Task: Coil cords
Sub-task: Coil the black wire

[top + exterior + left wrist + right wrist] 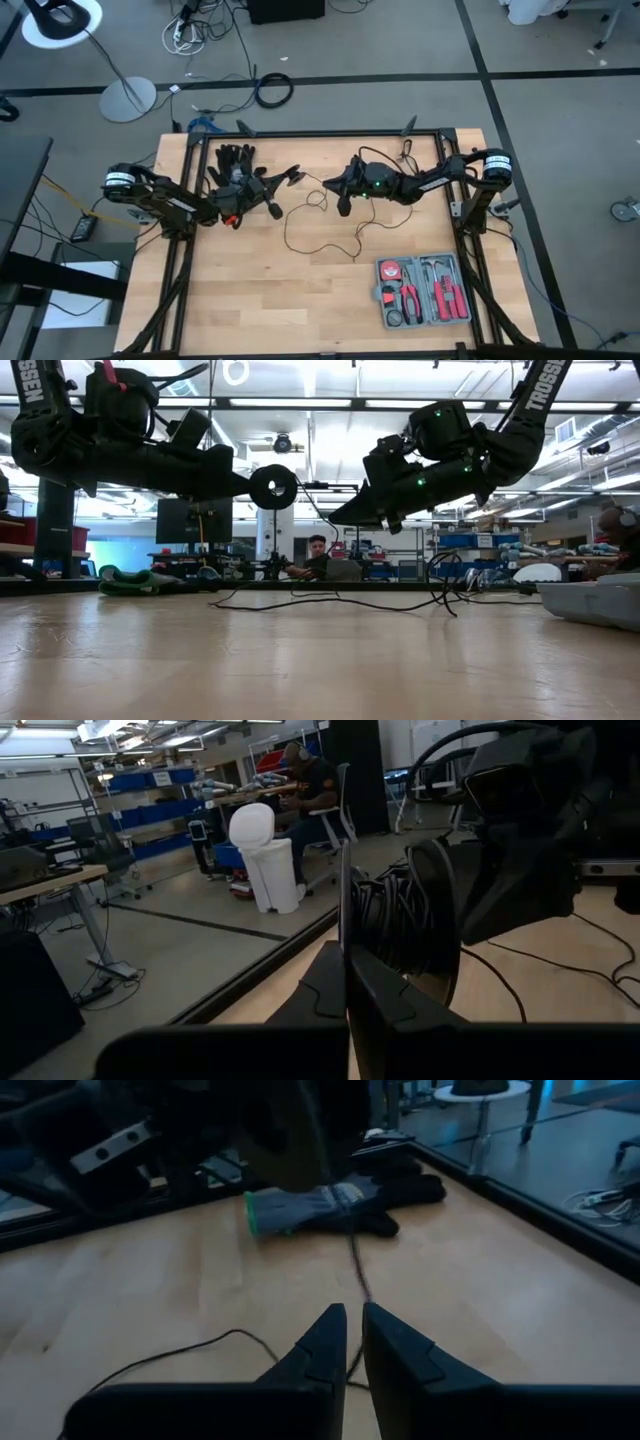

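Coiling under way. The left gripper (290, 176), closed, holds the small round black disc (273, 487) aloft above the desk (240, 290), beside the glove (236, 158); several turns of the thin black wire (320, 235) appear wound on the disc. The right gripper (328, 182), facing the left one, is nearly closed, seemingly pinching the wire. A long slack loop trails on the pale, smooth wood between glove and grey tool tray (424, 290), yet to be wound.

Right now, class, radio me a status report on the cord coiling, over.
Left end effector shut on disc, raised. Right end effector pinching wire; slack loose on table. Glove lies nearby.
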